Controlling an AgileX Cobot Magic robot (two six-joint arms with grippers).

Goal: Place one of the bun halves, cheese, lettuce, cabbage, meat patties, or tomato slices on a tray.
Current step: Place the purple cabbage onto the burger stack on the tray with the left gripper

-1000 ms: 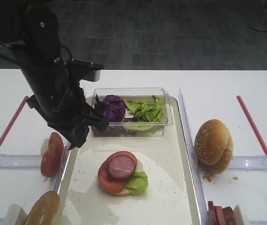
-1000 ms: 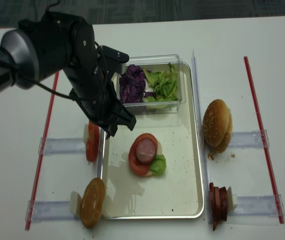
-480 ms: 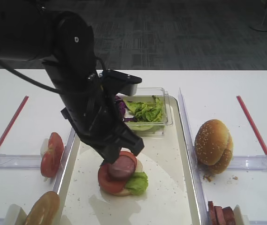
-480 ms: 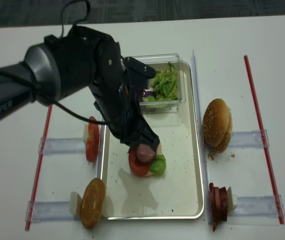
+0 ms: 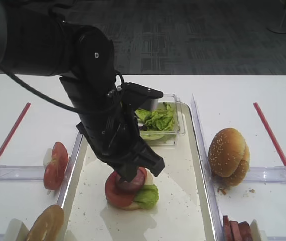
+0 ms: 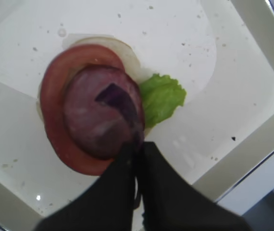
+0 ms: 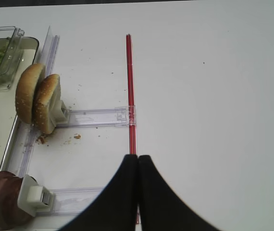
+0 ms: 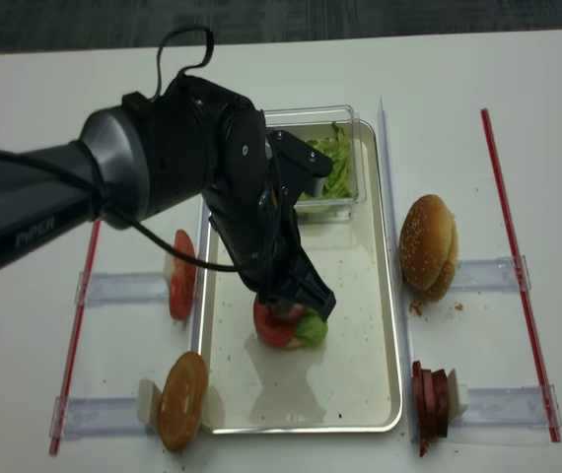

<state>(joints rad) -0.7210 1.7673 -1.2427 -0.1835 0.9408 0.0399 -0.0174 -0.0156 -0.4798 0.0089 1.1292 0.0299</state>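
My left gripper (image 6: 138, 144) is shut on a dark purple cabbage scrap (image 6: 120, 103), which lies against a round meat patty (image 6: 91, 122). The patty tops a stack with a tomato slice (image 6: 55, 91), a lettuce piece (image 6: 161, 96) and a pale bun half underneath, on the cream tray (image 6: 175, 38). From above, the left gripper (image 5: 133, 175) hangs over that stack (image 5: 115, 193) in the tray (image 5: 183, 206). My right gripper (image 7: 137, 158) is partly open and empty above the white table. No cheese shows.
A clear box (image 5: 158, 120) of lettuce sits at the tray's far end, partly behind the left arm. Holders flank the tray: tomato slices (image 5: 55, 164) and a bun half (image 5: 45, 223) on the left, sesame bun halves (image 5: 228, 155) and meat patties (image 5: 238, 231) on the right. Red strips (image 7: 130, 86) edge the workspace.
The left arm has swung from beside the clear box across the tray to the stack, with the purple scrap in its jaws. The right gripper has not moved.
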